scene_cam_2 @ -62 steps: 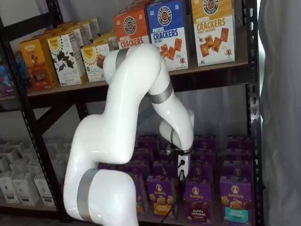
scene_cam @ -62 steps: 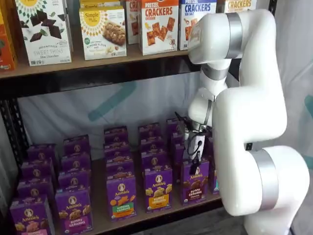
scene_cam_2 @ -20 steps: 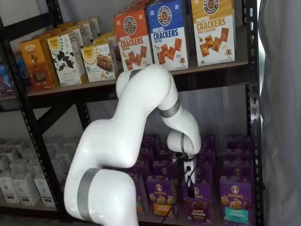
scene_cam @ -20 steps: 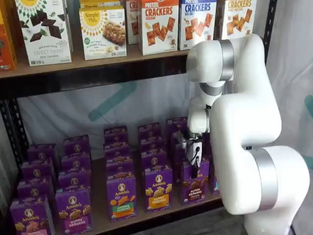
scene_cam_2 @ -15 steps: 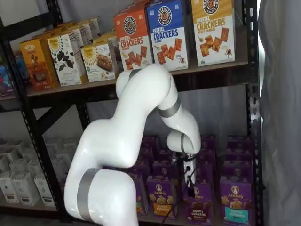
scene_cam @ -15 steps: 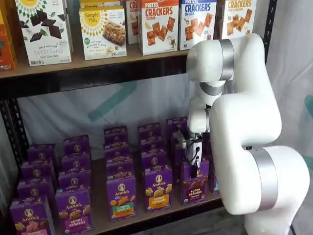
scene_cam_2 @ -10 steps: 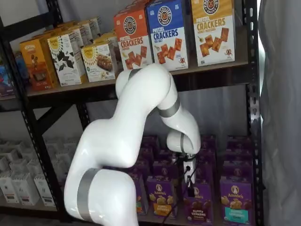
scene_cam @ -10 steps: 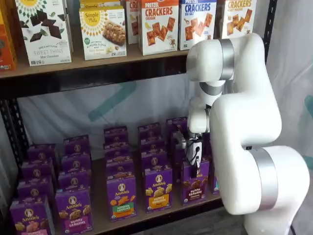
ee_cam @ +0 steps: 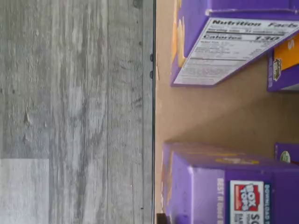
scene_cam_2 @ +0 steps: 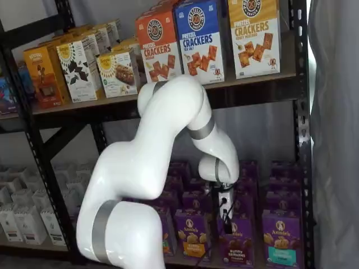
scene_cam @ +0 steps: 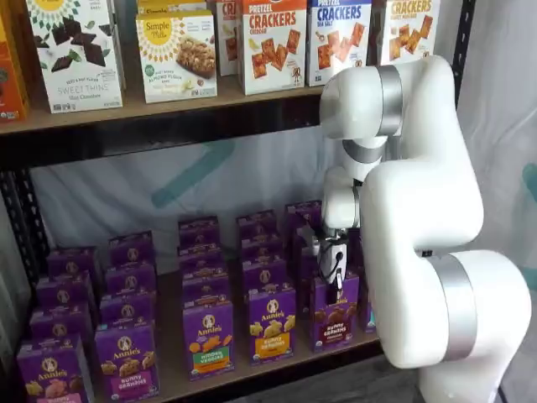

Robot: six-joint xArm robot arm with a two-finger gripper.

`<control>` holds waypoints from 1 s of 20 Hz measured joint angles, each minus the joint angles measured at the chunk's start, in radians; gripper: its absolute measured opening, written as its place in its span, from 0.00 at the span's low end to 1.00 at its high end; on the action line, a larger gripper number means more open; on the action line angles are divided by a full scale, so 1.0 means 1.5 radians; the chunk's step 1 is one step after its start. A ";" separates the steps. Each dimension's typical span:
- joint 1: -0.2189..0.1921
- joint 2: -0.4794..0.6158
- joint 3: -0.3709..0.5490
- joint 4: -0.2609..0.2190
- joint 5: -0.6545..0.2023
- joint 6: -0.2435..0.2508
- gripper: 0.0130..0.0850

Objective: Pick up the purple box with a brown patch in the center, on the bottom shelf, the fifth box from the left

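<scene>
The purple box point(scene_cam: 333, 316) with dark brown crackers and a brown label band stands at the front of its column on the bottom shelf point(scene_cam: 170, 353); it also shows in a shelf view point(scene_cam_2: 236, 244). My gripper point(scene_cam: 335, 274) hangs straight down at this box's top, a finger down in front of its face, and shows in both shelf views point(scene_cam_2: 226, 222). Only its narrow black fingers show, with no plain gap. In the wrist view a purple carton point(ee_cam: 219, 184) with a Box Tops mark is seen from above on the brown board point(ee_cam: 210, 112); its front label is hidden.
A yellow-label purple carton point(scene_cam: 270, 324) stands just left of the box, and also shows in the wrist view point(ee_cam: 224, 42). Several more purple cartons fill the rows behind. Big cracker boxes point(scene_cam: 273, 42) sit on the shelf above. My white arm point(scene_cam: 419, 252) blocks the right side. Grey floor point(ee_cam: 70, 112) lies below the shelf edge.
Since three seconds ago the arm has dropped and the gripper has come down closer to the box's top. In the last second it has barely moved.
</scene>
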State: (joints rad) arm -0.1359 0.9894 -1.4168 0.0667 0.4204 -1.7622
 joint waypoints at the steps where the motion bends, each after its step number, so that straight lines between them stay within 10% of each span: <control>1: 0.000 -0.001 0.001 0.001 -0.002 -0.001 0.44; 20: 0.003 -0.022 0.034 0.018 -0.013 -0.014 0.28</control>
State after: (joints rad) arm -0.1318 0.9569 -1.3664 0.0939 0.4016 -1.7836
